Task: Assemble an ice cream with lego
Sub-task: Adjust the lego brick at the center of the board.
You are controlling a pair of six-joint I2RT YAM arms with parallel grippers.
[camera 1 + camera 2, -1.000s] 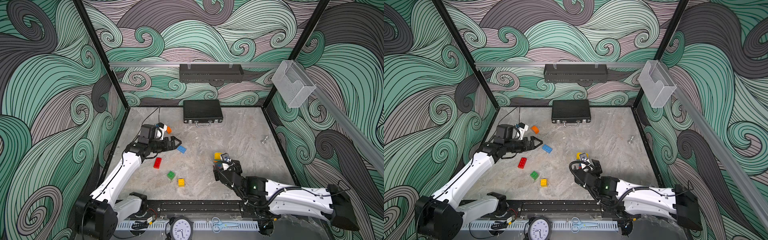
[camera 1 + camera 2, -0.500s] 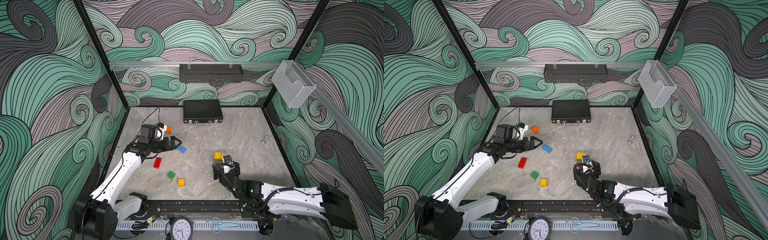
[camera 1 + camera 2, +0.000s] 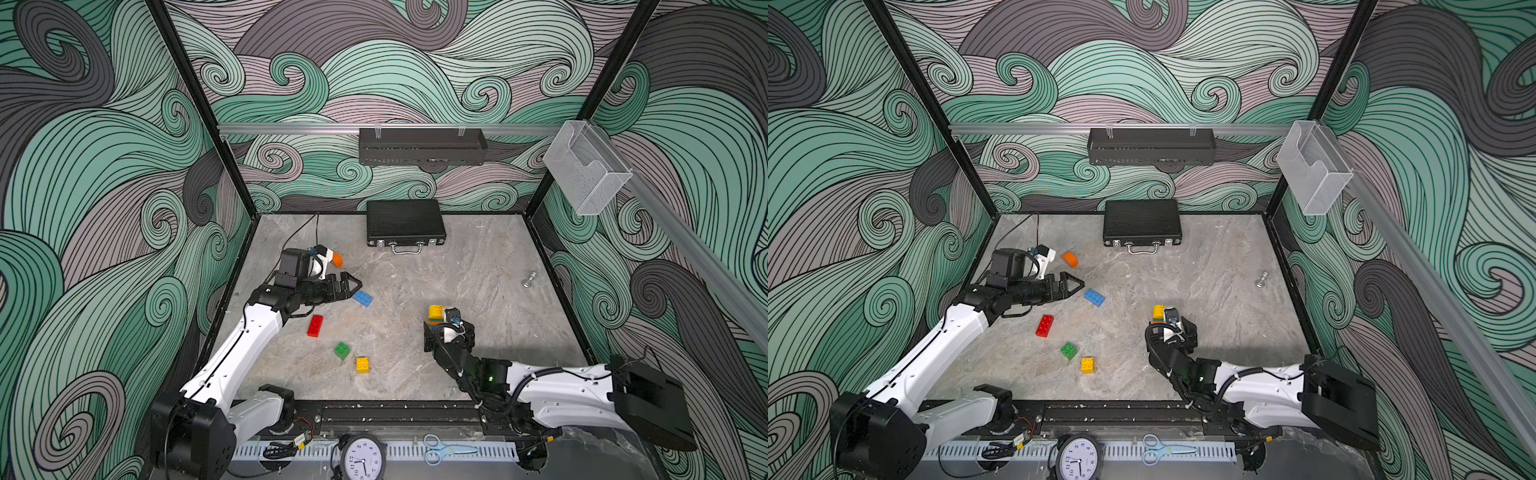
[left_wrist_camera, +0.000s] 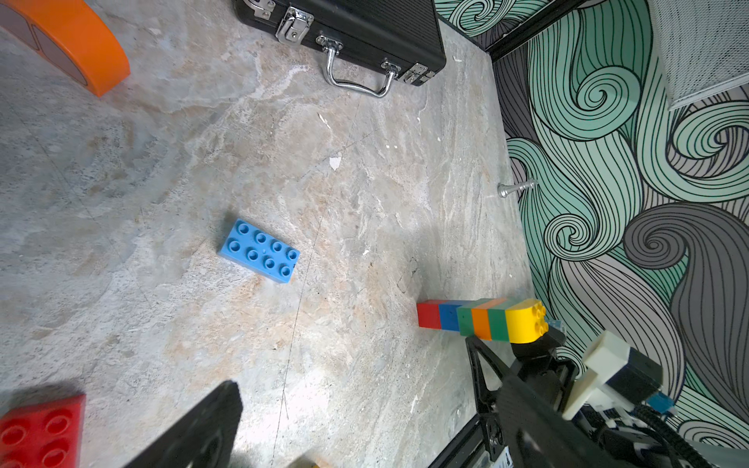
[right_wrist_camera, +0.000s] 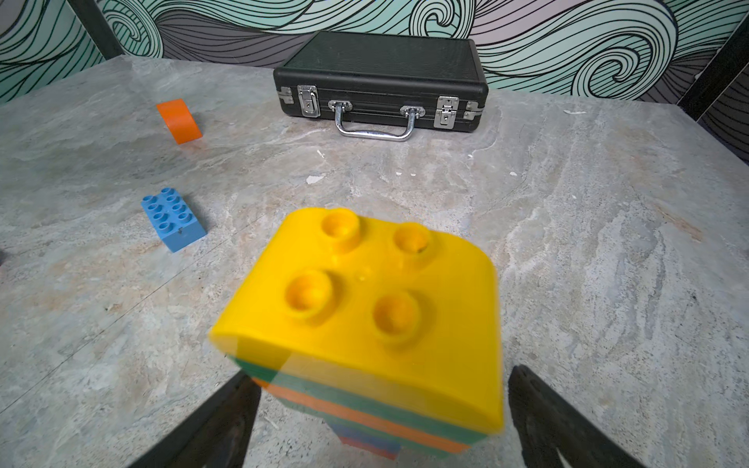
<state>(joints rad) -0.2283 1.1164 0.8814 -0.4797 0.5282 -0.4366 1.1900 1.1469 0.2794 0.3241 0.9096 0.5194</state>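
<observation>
Six layers are forming the tower (image 4: 482,320) — five loose bricks (image 3: 362,298) are lying unused. Left end effector (image 3: 351,286) and right end effector (image 5: 381,377) are gaping, empty.

Stack of chunky plastic bricks (image 4: 482,320): six layers, from the bottom red, blue, green, orange, green, then a yellow round-shouldered four-stud cap. Upright, right of the tabletop's centre.
Light-blue oblong eight-stud brick (image 3: 362,298): flat, studs up, left of centre.
Red oblong brick (image 3: 315,325): flat, nearer the left edge.
Green square brick (image 3: 342,350) and yellow square brick (image 3: 362,364): just beside each other, toward the front edge.
Orange half-round piece (image 3: 1070,259): apparently on its side, toward the back-left corner.
</observation>
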